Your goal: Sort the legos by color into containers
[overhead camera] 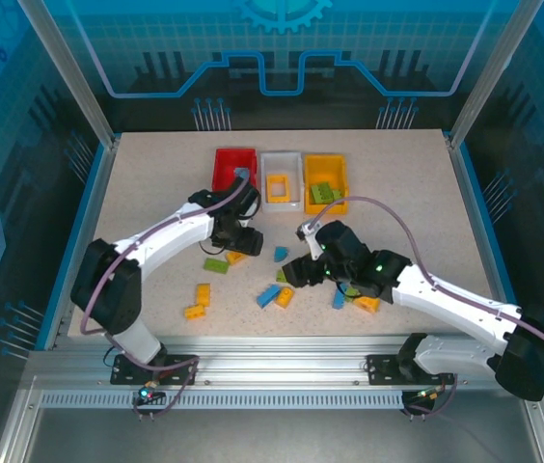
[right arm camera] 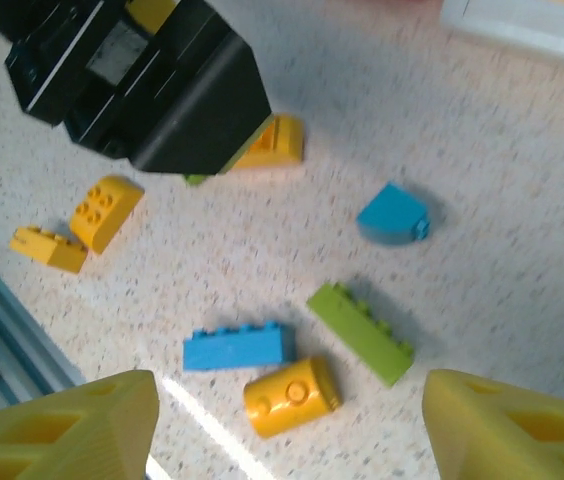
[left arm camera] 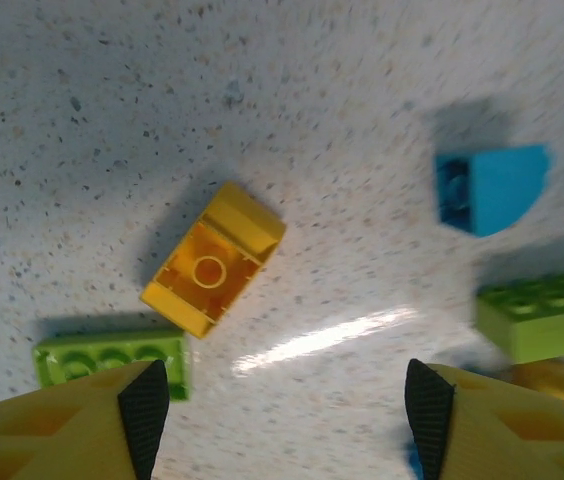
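Speckled pale tabletop (overhead camera: 156,183) carries three open plastic bins in one row at the far side. The white rectangular bin (overhead camera: 282,205) stands in the middle, with a red rectangular bin (overhead camera: 224,162) just beside it on the left arm's side and a yellow-orange rectangular bin (overhead camera: 325,169) just beside it on the right arm's side. The white bin holds one yellow-orange piece (overhead camera: 278,186), and the yellow-orange bin holds lime green studded bricks (overhead camera: 321,193). The other legos (overhead camera: 269,295) lie loose on the table, all on the arms' side of the white bin. The left gripper (left arm camera: 284,400) hangs just on the arms' side of the white bin, jaws apart with nothing between them. Ahead of its fingertips lies an upturned yellow-orange brick (left arm camera: 212,260), with a flat lime green brick (left arm camera: 112,360) by one pad. A sloped blue brick (left arm camera: 490,188) and a second lime green brick (left arm camera: 542,315) lie toward the other pad. The right gripper (right arm camera: 287,425) hovers further from the white bin, jaws spread wide and empty. Below it lie a long blue brick (right arm camera: 238,347), a round yellow-orange brick (right arm camera: 290,396) just beside that, and a long lime green brick (right arm camera: 360,332) near both. A pair of yellow-orange bricks (right arm camera: 105,210) sits well apart from the white bin.
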